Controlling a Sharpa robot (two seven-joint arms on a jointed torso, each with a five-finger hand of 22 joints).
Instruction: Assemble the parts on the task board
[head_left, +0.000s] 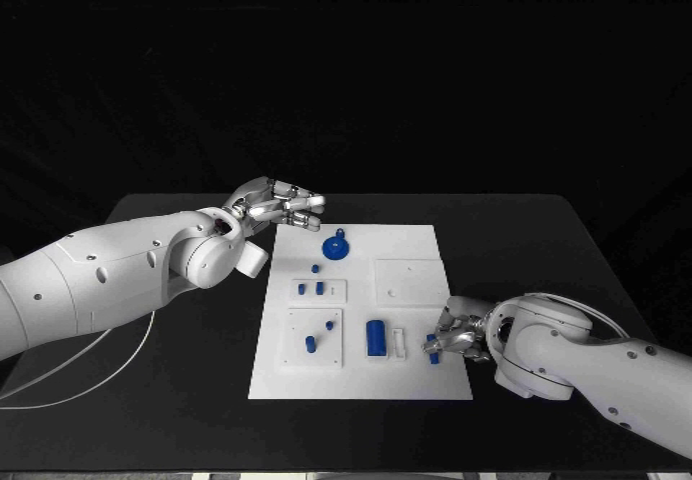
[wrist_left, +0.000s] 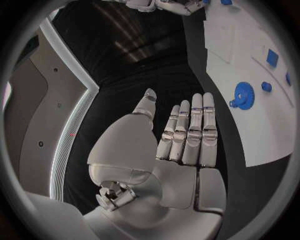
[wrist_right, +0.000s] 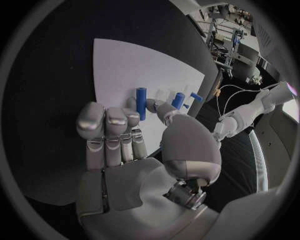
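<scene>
On board (head_left: 411, 300) — right hand (head_left: 459, 338) pinching peg (head_left: 434, 356).

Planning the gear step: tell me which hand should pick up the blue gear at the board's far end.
Left, probably. The left hand hovers open just beyond the board's far edge, close to the blue gear. The right hand is at the board's near right corner, fingers curled around a small blue piece.

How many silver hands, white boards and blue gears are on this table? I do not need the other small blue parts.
Silver hands: 2, the left hand and the right hand
White task board: 1
Blue gear: 1
Total: 4
</scene>
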